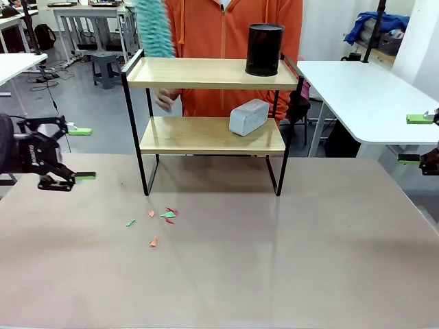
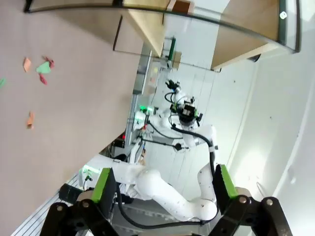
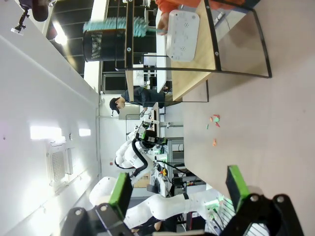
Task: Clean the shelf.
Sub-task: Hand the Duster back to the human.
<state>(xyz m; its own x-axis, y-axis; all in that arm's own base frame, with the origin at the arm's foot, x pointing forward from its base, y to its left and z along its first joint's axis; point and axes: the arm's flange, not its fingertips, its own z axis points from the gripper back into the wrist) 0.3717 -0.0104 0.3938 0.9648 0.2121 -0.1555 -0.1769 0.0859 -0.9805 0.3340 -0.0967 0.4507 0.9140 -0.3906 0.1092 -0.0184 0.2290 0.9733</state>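
The shelf stands mid-table, two light wooden boards in a thin black frame. A black mesh cup sits on the right of its top board, and a white box lies on the lower board. A person in orange behind it holds a teal duster over the top board's left end. My left gripper hangs open at the far left and my right gripper open at the far right, both well away from the shelf and holding nothing. Both wrist views show green pads spread wide: left gripper, right gripper.
Small red, orange and green paper scraps lie on the table in front of the shelf's left legs. The person's hand holding the duster shows behind the shelf between the boards. White side tables stand to the right and left.
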